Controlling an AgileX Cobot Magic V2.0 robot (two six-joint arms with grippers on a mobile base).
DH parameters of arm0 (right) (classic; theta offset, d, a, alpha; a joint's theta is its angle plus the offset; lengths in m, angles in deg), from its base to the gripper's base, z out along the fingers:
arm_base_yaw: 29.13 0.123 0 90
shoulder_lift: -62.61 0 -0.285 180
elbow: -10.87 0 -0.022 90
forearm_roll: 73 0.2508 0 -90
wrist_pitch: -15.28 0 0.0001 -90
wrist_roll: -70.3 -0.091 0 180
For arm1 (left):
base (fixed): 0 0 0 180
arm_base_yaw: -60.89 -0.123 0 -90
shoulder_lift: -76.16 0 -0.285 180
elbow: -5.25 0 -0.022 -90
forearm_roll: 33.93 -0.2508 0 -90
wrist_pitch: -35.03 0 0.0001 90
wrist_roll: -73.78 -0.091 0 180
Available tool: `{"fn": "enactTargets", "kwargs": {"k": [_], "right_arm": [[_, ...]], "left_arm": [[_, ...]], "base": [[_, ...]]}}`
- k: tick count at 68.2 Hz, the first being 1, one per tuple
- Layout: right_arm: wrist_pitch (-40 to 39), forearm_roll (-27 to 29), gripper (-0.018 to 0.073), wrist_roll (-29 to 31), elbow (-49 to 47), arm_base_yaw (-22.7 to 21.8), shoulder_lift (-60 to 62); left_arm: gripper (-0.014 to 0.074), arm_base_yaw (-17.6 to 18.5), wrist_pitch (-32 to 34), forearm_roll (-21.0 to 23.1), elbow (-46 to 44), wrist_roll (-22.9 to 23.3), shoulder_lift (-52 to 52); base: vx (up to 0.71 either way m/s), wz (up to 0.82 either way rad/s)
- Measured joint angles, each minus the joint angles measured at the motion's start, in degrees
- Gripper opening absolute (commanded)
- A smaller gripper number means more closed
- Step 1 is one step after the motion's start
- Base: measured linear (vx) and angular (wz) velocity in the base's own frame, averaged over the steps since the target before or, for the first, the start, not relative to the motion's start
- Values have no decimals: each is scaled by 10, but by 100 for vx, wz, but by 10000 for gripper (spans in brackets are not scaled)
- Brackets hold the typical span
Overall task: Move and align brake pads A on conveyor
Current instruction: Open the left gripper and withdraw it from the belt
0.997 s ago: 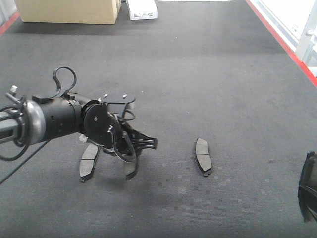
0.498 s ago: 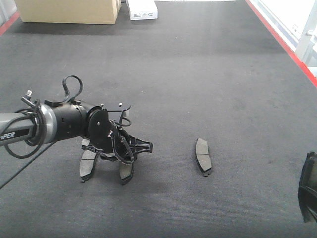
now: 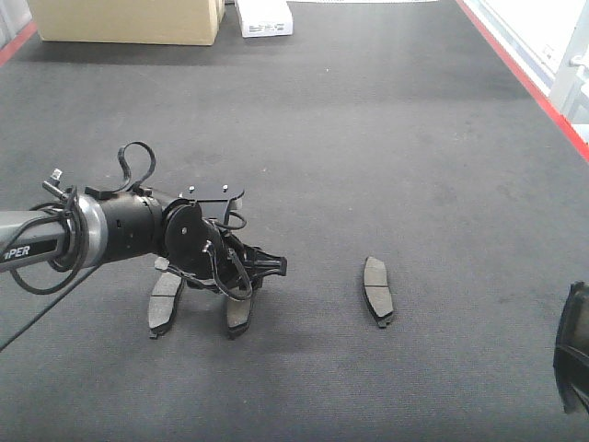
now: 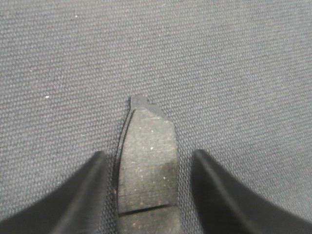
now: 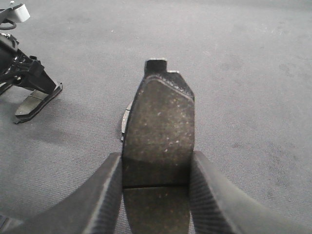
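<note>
Pad [image 4: 146, 165] between spread left fingers [image 4: 73, 195] — right fingers [image 5: 102, 195] clamp pad [image 5: 161, 131].

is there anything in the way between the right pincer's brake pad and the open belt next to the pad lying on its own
Nothing visible does. The right pincer holds a brake pad above the conveyor. The lone pad lies with bare belt on both sides. The left pincer and its two pads sit well off to the left.
</note>
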Motion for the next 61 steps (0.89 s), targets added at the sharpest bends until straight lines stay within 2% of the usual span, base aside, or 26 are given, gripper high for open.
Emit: {"fn": "enactTargets", "kwargs": {"k": [15, 26, 47, 61], "right_arm": [[0, 0, 14, 0, 0, 0, 0], [0, 0, 14, 0, 0, 0, 0], [0, 0, 14, 0, 0, 0, 0], [0, 0, 14, 0, 0, 0, 0]], "left_arm": [[419, 0, -4, -15, 0, 0, 23], [358, 0, 13, -47, 29, 0, 89], [118, 0, 70, -121, 219, 0, 290], [-8, 0, 114, -130, 340, 0, 450]], "base": [[0, 0], [0, 0], [0, 0], [0, 0]]}}
